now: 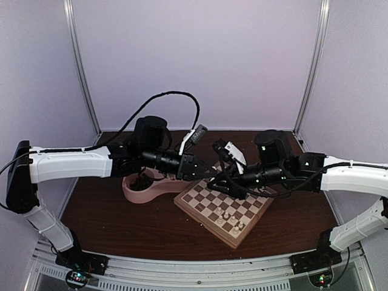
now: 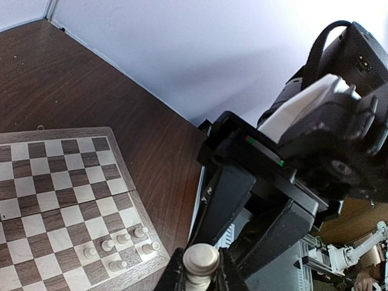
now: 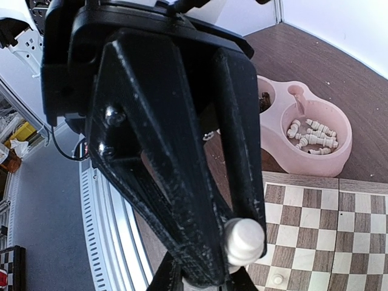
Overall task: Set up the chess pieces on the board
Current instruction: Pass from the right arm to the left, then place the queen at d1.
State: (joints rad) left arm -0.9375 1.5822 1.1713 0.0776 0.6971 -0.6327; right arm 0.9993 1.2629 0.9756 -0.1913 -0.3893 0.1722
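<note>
Above the board's (image 1: 209, 203) far corner my two grippers meet tip to tip. A cream-white chess piece (image 2: 201, 259) is pinched in my left gripper (image 2: 201, 270), which is shut on it. In the right wrist view the same piece (image 3: 244, 239) sits between the left arm's long black fingers (image 3: 176, 170). Its lower end runs down into my right gripper (image 3: 203, 284), which is shut on it as well. Several white pieces (image 1: 230, 219) stand on squares at the board's near corner (image 2: 121, 242).
A pink double-bowl dish (image 1: 142, 193) lies left of the board. One bowl holds several loose white pieces (image 3: 312, 134). The brown tabletop (image 1: 121, 224) runs to a metal rail at the near edge. White walls close in the back and sides.
</note>
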